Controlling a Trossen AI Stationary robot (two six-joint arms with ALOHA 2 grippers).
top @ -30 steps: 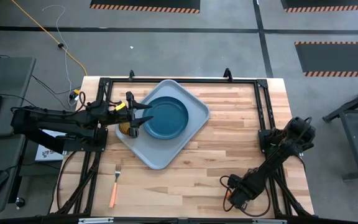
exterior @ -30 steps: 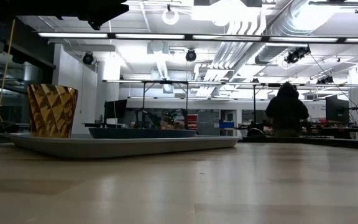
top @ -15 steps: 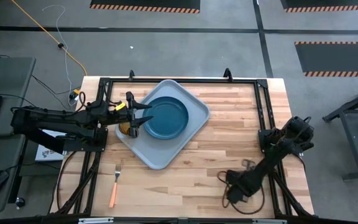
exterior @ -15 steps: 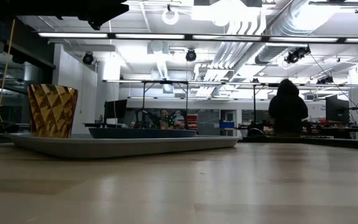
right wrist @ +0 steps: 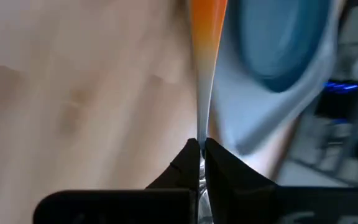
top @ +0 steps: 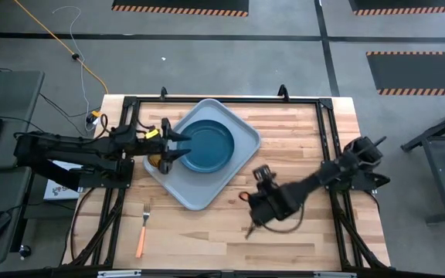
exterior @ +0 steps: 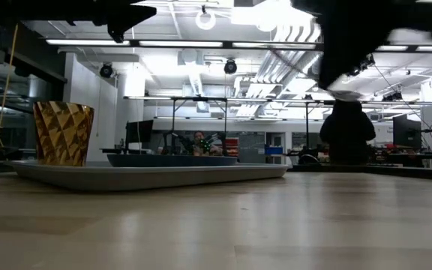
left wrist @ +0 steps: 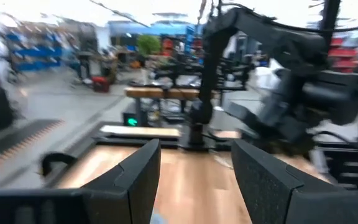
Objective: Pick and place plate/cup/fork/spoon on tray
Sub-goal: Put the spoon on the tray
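Note:
The grey-blue tray (top: pixel 204 198) lies at the table's left centre, with the dark blue plate (top: pixel 207 147) on it and the amber cup (top: pixel 154 161) upright on its left corner; the cup also shows in the low view (exterior: pixel 64 133). My left gripper (top: pixel 178 144) hovers open above the tray between cup and plate. My right gripper (top: pixel 251 211) is raised above the table just right of the tray and is shut on the spoon (right wrist: pixel 205 74). The spoon's bowl is hidden. The fork (top: pixel 142 230) lies flat on the table near the front left. My right gripper pinches the spoon's silver metal stem (right wrist: pixel 201 134) between its two fingertips (right wrist: pixel 186 163). The spoon runs straight out along the fingers, its orange handle (right wrist: pixel 207 25) pointing away toward the tray. It is lifted clear of the table. The fingers hide its bowl end.
A black metal frame (top: pixel 323 123) runs round the table's edges. Bare wood (top: pixel 300 139) lies right of the tray. A person (exterior: pixel 345 133) stands in the room beyond the table.
My right gripper has swung from the table's near right up and toward the left and far side, ending beside the tray, carrying the spoon with it.

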